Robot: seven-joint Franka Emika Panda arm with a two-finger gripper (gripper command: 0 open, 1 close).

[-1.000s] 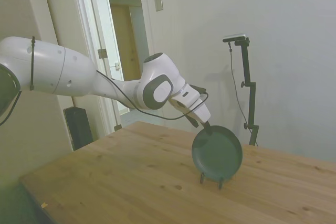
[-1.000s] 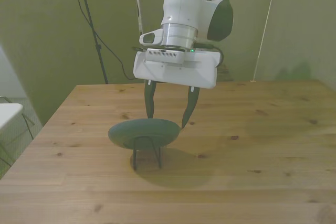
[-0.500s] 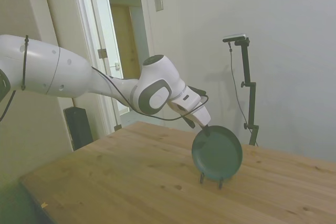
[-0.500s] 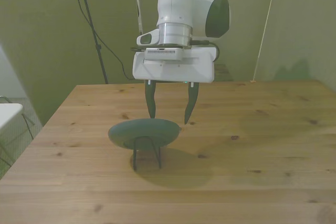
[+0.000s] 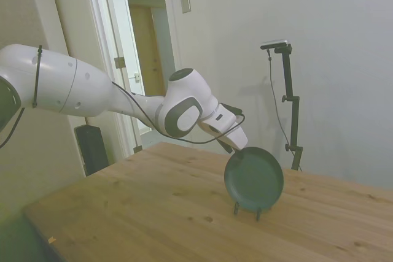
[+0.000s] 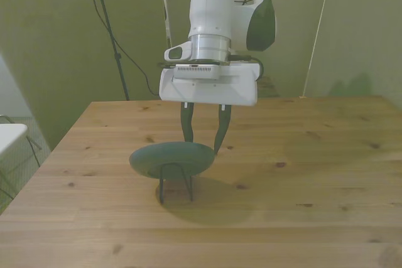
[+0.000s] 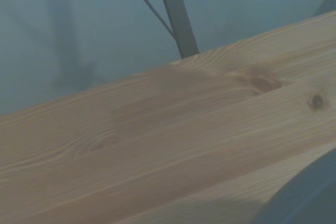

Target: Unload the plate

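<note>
The plate (image 5: 253, 179) is round and dark teal-green, and it stands tilted on edge in a thin dark wire stand (image 5: 246, 210) near the middle of the wooden table (image 5: 153, 200). In the front view the plate (image 6: 173, 158) shows as a flat oval over the stand's legs (image 6: 176, 184). My gripper (image 6: 202, 146) comes down at the plate's upper rim from behind it. The fingers stand apart with a narrow gap, their tips partly hidden by the rim. In the side view the gripper (image 5: 241, 150) touches the plate's top left edge. A dark blurred curve of the plate (image 7: 304, 198) shows in the wrist view.
The table (image 6: 314, 174) runs wide on both sides of the stand. A white object (image 6: 9, 133) sits off the table at the front view's left. A dark box (image 5: 92, 148) and a doorway stand behind the table in the side view.
The fingers have drawn closer together at the plate's rim. The wrist has shifted slightly. The plate has stayed on its stand.
</note>
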